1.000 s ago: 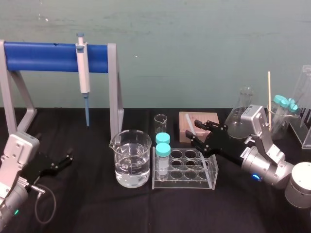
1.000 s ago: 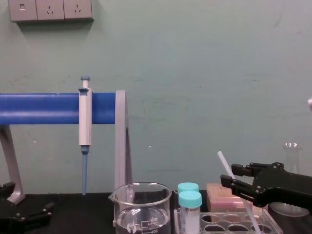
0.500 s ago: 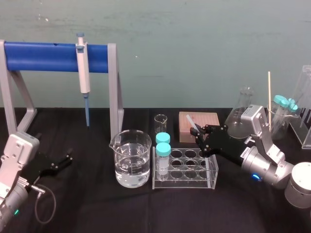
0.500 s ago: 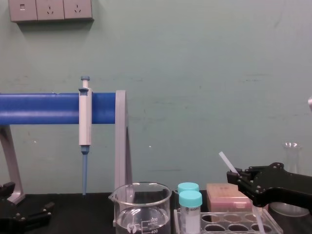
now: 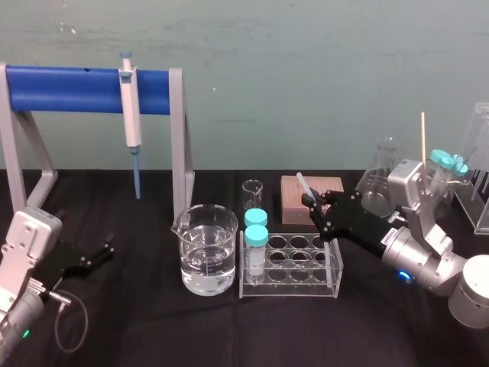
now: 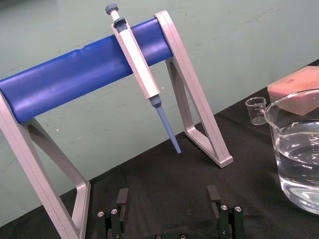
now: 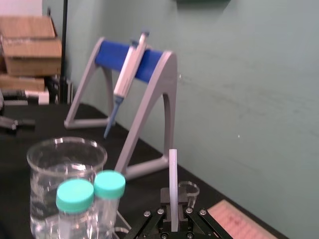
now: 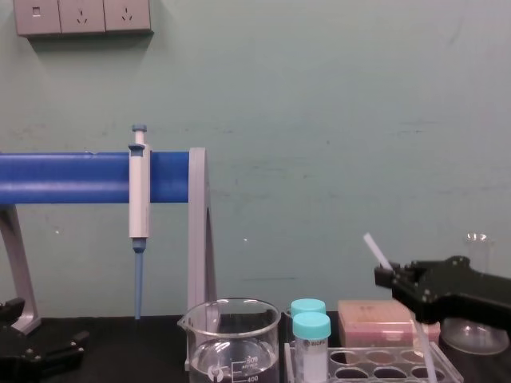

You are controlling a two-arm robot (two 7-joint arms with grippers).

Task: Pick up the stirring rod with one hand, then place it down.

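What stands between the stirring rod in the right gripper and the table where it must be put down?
The right gripper is shut on the tilted stirring rod over the clear tube rack, so the rack blocks a straight descent. The brown block stands just behind; bare table lies in front.

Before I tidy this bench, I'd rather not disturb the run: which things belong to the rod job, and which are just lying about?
In the job: stirring rod, held by the right gripper, fingers shut on it.

Lying about: beaker of water, pipette on its blue stand, tube rack, two capped tubes, pink block, flask; left gripper parked, open.
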